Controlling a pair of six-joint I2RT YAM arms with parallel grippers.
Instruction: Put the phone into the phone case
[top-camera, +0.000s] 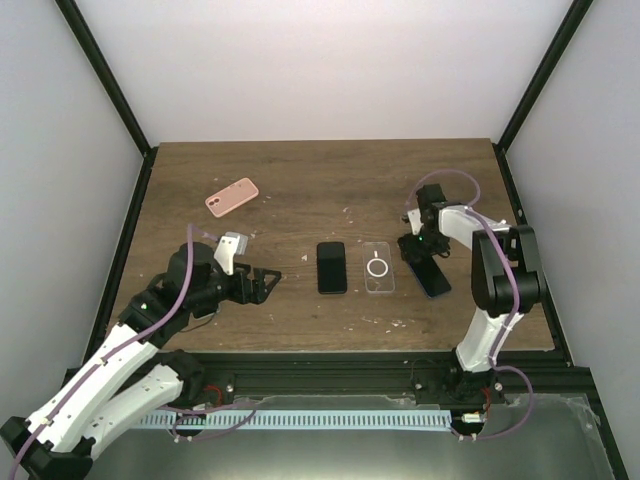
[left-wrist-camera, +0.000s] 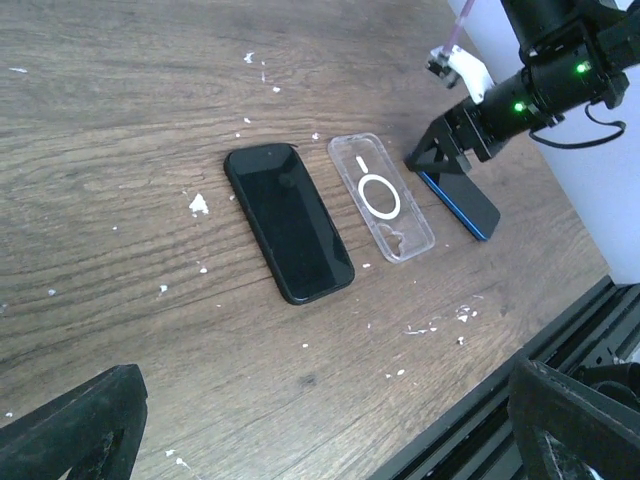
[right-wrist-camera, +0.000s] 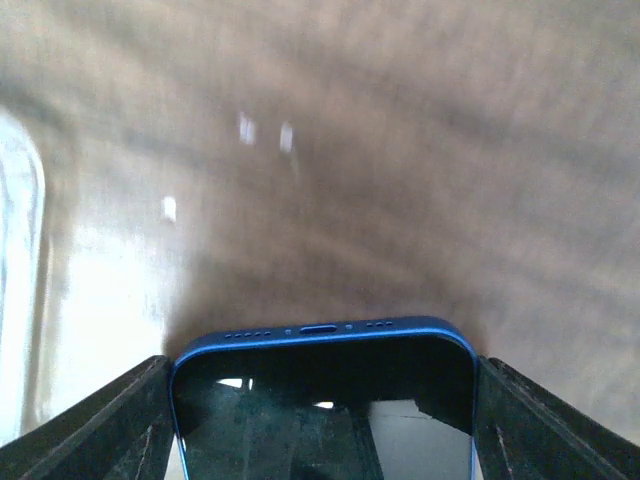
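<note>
my right pincer (top-camera: 418, 247) is clenched on the blue phone (top-camera: 432, 277), a finger pressed to each long side, as my wrist view shows. the phone sits screen up, its gripped end with the charging port pointing away from me. i can't tell whether it lies flat on the table (top-camera: 300, 180) or tips up at my end. just to its left lies the clear case (top-camera: 378, 267), open side up, white ring showing, nothing inside it. the phone and the case sit close together but apart. on the case's other side a black phone (top-camera: 332, 267) lies flat, screen up. my left pincer (top-camera: 266, 286) hangs released, jaws wide, left of that black phone, gripping nothing. a pink case (top-camera: 232, 197) rests far off at the back left.
</note>
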